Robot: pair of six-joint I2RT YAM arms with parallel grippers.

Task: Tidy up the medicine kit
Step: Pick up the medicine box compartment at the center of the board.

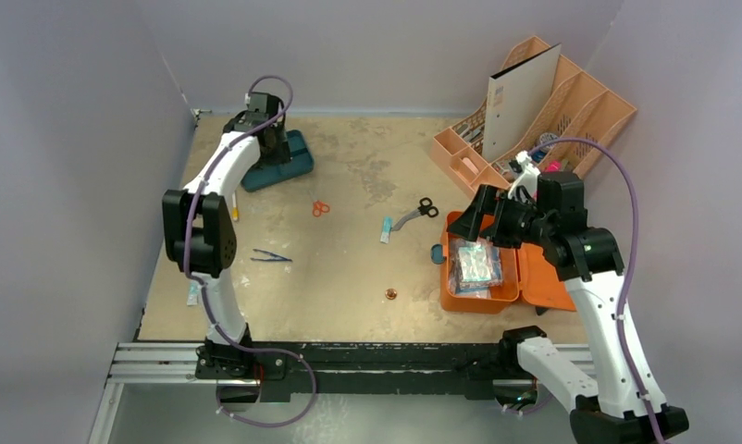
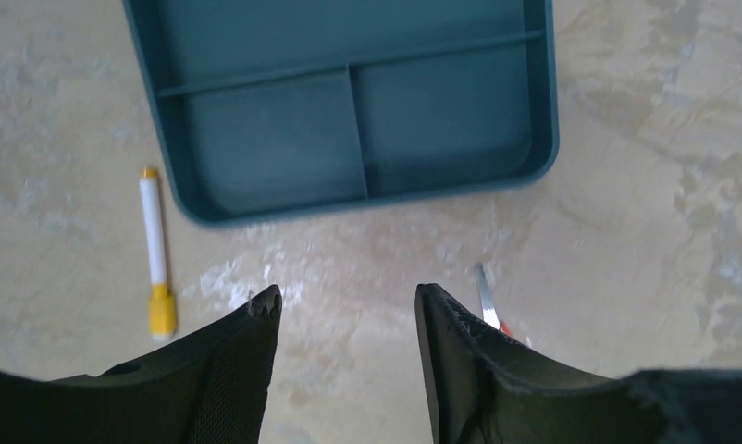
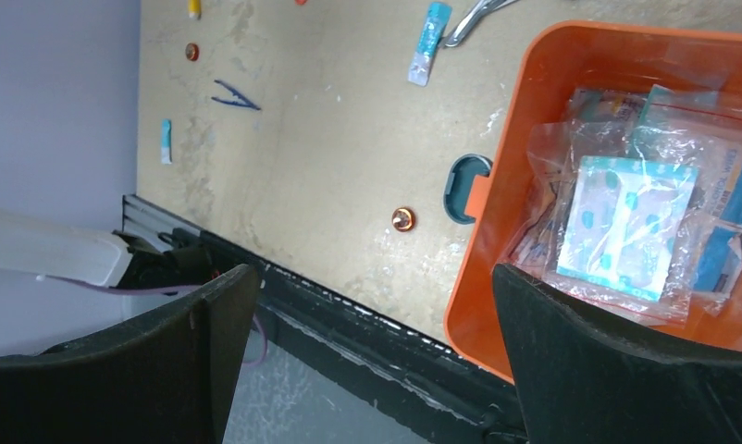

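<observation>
One medicine kit (image 1: 478,303) lying open, both grippers empty.
Top view: the kit sits at the right of the table (image 1: 349,277), packets (image 1: 476,264) inside, right gripper (image 1: 486,222) above it. Left wrist: left gripper (image 2: 347,319) parted, empty, near the teal tray (image 2: 441,120). Right wrist: fingers spread wide, holding nothing.

Soft, even light — faint shadows, little glare.
</observation>
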